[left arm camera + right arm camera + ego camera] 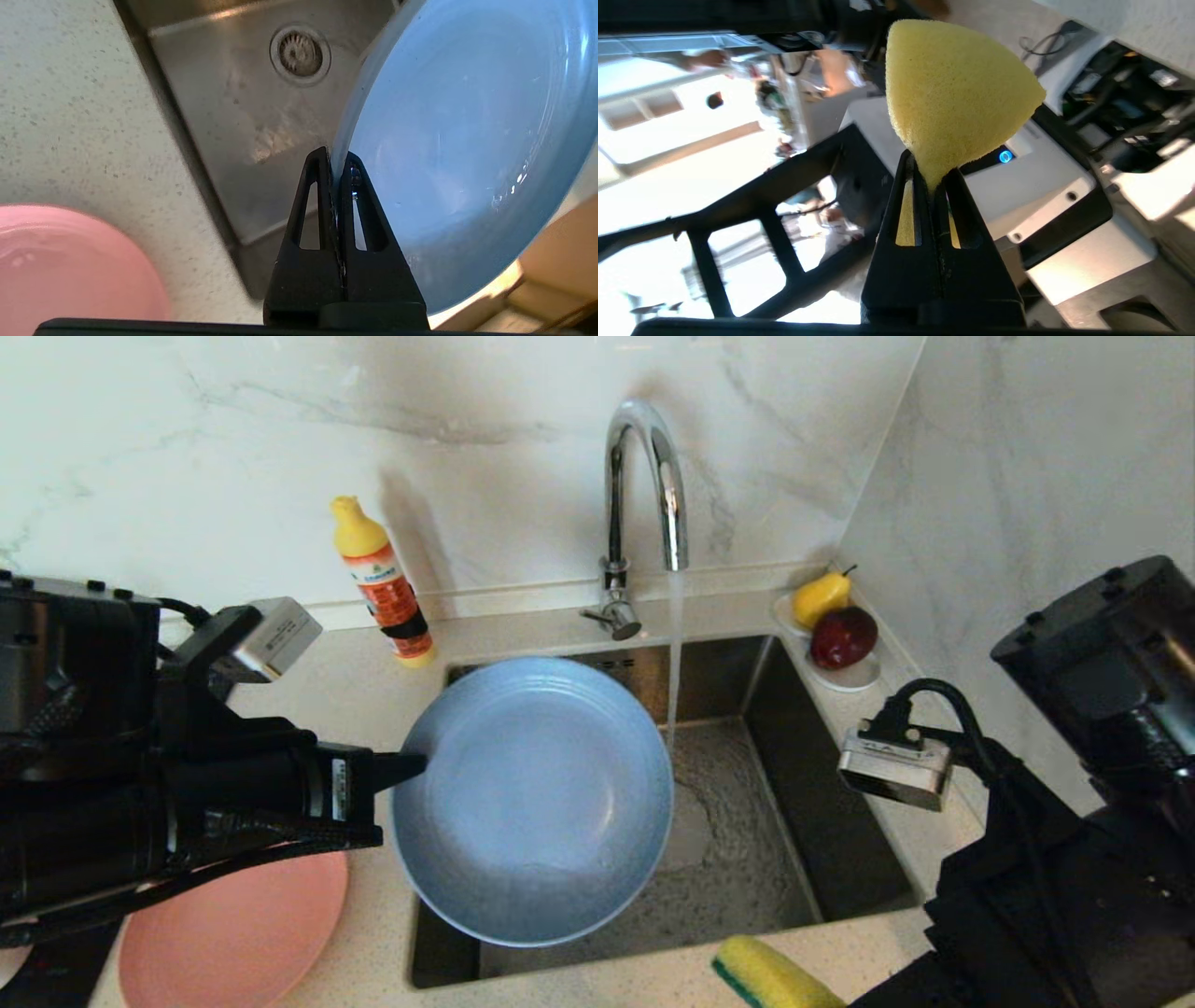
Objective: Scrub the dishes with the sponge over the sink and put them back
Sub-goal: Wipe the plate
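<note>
On a speckled counter, the steel sink (794, 821) runs water beneath the grey-blue plate (532, 798), its rim clamped by the left gripper (335, 163); the right gripper (930, 172) pinches the sponge (957, 88) near the counter's front edge, so scrubbing seems next, needing sponge brought to plate.

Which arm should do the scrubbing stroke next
Right. The right gripper is shut on the sponge; the left gripper is busy pinching the grey-blue plate over the sink.
</note>
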Robot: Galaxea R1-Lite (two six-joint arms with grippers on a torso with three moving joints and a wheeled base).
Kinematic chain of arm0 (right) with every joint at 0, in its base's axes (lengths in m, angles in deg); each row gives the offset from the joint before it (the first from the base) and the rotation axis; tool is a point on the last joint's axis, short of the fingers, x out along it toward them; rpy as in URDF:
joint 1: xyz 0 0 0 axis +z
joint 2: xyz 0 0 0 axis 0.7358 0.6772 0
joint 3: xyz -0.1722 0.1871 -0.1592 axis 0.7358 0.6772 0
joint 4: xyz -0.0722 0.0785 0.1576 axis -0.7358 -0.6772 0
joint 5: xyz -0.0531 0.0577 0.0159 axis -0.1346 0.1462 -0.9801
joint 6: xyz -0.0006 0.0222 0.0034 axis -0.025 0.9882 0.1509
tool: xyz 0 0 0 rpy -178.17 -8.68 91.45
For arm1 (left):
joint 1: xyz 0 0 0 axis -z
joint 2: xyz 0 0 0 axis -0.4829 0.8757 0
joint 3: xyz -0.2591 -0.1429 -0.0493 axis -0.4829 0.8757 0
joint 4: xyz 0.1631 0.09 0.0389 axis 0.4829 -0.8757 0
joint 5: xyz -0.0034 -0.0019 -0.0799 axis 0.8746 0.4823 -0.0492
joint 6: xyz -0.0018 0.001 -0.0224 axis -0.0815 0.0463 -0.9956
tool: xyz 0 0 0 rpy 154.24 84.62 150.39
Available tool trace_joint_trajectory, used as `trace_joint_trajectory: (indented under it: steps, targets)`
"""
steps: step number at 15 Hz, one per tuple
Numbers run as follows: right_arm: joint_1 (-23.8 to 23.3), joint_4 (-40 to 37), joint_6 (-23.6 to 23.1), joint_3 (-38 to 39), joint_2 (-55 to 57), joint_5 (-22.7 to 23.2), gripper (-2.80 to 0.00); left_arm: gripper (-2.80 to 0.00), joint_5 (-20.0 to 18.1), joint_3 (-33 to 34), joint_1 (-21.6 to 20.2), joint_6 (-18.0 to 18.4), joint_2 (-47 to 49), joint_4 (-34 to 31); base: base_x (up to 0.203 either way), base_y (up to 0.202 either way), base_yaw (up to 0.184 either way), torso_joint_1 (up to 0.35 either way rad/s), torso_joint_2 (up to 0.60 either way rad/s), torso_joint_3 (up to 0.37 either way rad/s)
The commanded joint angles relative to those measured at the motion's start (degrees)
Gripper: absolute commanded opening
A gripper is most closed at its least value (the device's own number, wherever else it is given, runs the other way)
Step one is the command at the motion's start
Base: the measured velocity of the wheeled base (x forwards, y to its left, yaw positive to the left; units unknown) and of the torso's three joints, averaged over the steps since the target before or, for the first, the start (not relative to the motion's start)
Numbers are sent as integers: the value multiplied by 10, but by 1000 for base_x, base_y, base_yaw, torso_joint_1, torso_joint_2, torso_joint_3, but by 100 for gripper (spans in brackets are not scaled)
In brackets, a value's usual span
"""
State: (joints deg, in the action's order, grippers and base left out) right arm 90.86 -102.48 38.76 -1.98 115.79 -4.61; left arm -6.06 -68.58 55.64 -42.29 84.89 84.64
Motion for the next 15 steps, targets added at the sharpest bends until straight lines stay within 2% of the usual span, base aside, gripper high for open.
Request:
trace_joint_trajectory:
  steps: [1,5,7,9,12,13,15]
  targets:
    - [26,-12,1,-44,47,-9,-280,-280,9,15,12,11,-1,2,0,0,0,0,0,0]
    - [84,-36,2,-125,121,-13,-280,-280,72,19,30,14,25,60,0,0,0,0,0,0]
    - [105,-40,2,-156,155,-19,-280,-280,105,19,40,18,32,69,0,0,0,0,0,0]
    - [115,-65,2,-201,193,-30,-280,-280,129,21,46,23,36,78,0,0,0,0,0,0]
    - [127,-112,2,-282,242,-39,-280,-280,176,34,54,37,52,131,0,0,0,0,0,0]
    - [135,-129,2,-310,259,-46,-280,-280,193,44,56,49,60,159,0,0,0,0,0,0]
    - [150,-167,2,-362,296,-85,-280,-280,196,62,57,52,63,193,0,0,0,0,0,0]
